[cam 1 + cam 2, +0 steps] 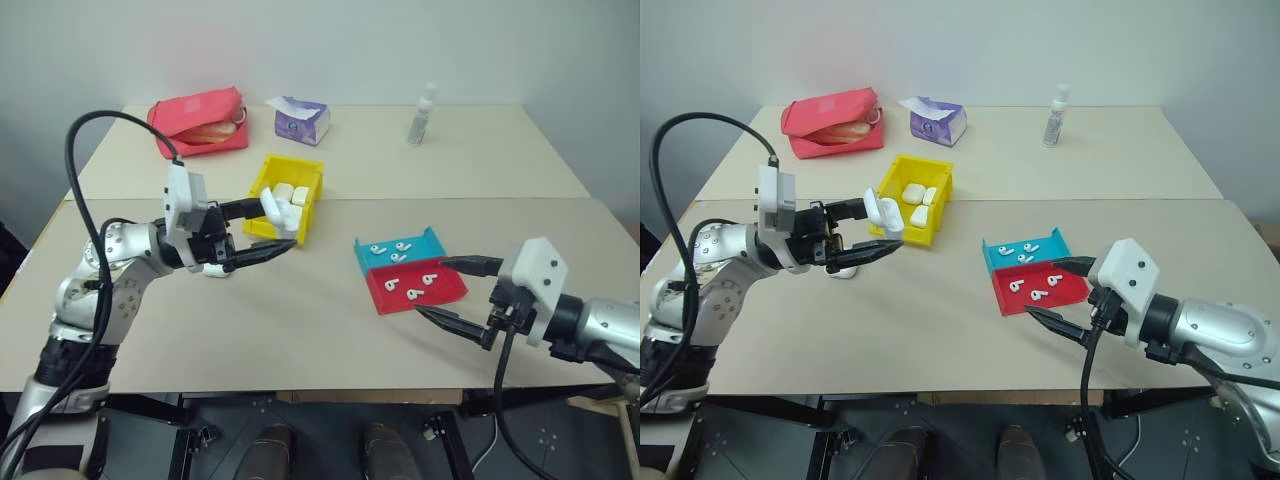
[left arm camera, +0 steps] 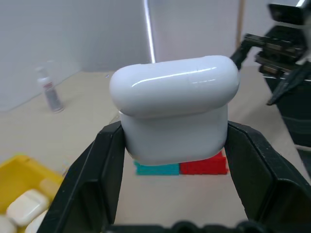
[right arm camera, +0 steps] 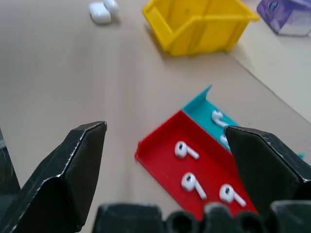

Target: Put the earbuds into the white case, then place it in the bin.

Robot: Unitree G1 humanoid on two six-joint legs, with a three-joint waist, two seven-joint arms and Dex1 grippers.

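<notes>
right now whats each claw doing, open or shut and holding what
left claw: shut on a white case, held above the table, lid open.
right claw: open, empty, beside the red tray.

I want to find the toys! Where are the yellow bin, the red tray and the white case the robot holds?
yellow bin (image 1: 262,187), left eye view, its left wall.
red tray (image 1: 446,289), left eye view, bare floor near its right edge.
white case (image 2: 175,102), left wrist view, its lid.

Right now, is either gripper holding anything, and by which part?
The left gripper clamps a white case by its lower body's sides, lid free. The right gripper is open, empty.
</notes>
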